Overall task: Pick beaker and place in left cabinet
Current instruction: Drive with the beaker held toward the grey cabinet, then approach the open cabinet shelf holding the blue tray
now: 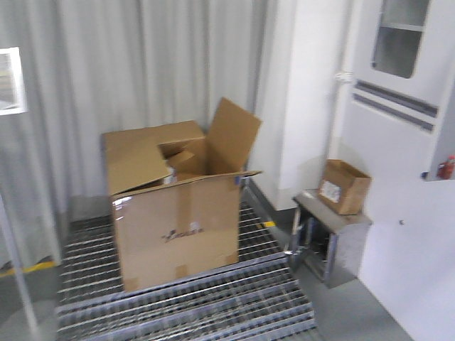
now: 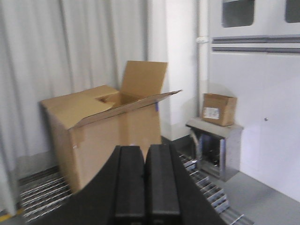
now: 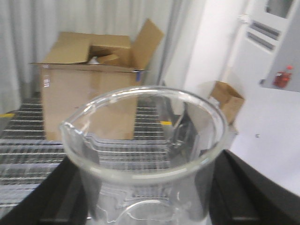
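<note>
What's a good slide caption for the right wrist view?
Right end effector holding a clear glass beaker, with an open cardboard box on metal grating behind.

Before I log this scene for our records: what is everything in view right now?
beaker: one, clear glass, held in the right gripper
large cardboard box: one, brown, flaps open, on the grating
grating: one, grey metal, on the floor
small cardboard box: one, brown, on the steel stand
steel stand: one, shiny grey, right of the grating
cabinet: one, pale grey, windowed door, far right
red object: one, small, right edge, too blurred to identify
curtain: one, pale grey, behind the boxes
left gripper: black, shut, empty
right gripper: black, shut on the beaker
</note>
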Controlling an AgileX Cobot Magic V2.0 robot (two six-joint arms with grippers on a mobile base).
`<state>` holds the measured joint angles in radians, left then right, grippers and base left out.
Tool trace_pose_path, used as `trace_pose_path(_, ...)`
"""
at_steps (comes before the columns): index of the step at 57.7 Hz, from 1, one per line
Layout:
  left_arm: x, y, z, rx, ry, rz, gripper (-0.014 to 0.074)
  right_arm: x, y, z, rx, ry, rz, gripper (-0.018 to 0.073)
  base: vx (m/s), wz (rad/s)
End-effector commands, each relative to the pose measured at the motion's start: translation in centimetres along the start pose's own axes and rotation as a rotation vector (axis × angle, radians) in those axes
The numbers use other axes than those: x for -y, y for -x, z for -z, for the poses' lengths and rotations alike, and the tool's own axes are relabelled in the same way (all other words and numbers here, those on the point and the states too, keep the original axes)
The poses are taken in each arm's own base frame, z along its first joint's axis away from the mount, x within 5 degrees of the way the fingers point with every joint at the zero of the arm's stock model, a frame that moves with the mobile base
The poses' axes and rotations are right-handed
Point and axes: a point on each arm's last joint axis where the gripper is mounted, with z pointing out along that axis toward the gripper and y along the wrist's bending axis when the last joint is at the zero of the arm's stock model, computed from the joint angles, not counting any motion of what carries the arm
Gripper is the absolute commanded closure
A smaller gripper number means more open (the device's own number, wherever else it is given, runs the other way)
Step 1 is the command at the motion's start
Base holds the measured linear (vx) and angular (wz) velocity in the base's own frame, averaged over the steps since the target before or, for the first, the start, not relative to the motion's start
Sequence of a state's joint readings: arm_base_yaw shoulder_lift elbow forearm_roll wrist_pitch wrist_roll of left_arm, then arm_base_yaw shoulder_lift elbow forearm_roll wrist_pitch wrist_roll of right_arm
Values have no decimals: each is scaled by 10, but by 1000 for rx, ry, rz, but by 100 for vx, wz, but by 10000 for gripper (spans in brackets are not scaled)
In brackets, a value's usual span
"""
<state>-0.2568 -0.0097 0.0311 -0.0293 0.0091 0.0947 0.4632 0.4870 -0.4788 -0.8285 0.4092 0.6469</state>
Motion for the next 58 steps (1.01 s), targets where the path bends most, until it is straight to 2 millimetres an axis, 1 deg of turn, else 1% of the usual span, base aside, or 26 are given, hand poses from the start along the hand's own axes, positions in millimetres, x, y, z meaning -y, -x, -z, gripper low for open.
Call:
trace_pose_path(1, 0, 3, 1, 86, 5, 11, 595, 0, 14, 2, 76, 16, 26, 562, 49, -58)
trace_pose_path(23, 0, 3, 1, 86, 5, 11, 595, 0, 14, 2, 76, 16, 26, 562, 44, -60)
trace_pose_path(40, 0, 3, 1, 86, 5, 11, 595, 0, 14, 2, 76, 16, 26, 562, 34, -84)
trace_pose_path(58, 0, 3, 1, 86, 5, 11, 595, 0, 14, 2, 76, 16, 26, 562, 24, -81)
